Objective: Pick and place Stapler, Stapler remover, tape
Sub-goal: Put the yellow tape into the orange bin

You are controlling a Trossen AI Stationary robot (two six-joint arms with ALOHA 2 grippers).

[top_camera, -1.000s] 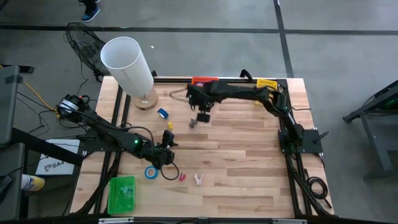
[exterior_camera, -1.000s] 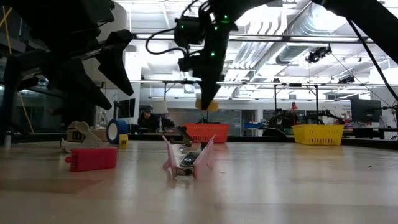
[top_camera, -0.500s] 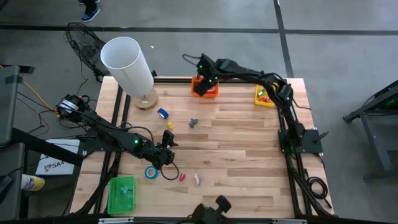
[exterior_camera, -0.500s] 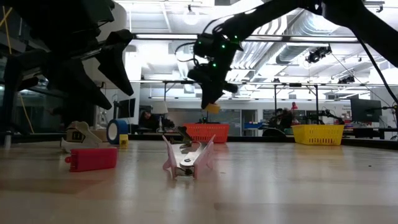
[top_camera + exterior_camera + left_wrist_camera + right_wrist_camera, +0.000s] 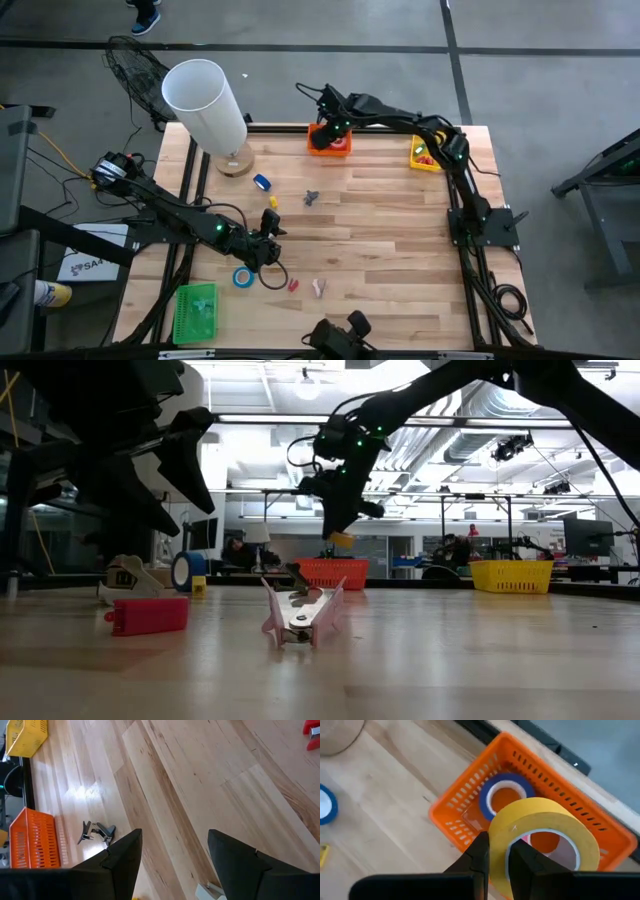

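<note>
Since a second ago, the yellow tape roll [image 5: 545, 837] is carried by the right gripper [image 5: 333, 128] from above the mid-table to just over the orange basket [image 5: 330, 146] at the far edge.

White cylinder [image 5: 205, 102] at table's far left; green basket [image 5: 196, 311] near left.

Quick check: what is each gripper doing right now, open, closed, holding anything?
Left gripper: open, empty, low over the table.
Right gripper: shut on the yellow tape roll, above the orange basket.
</note>
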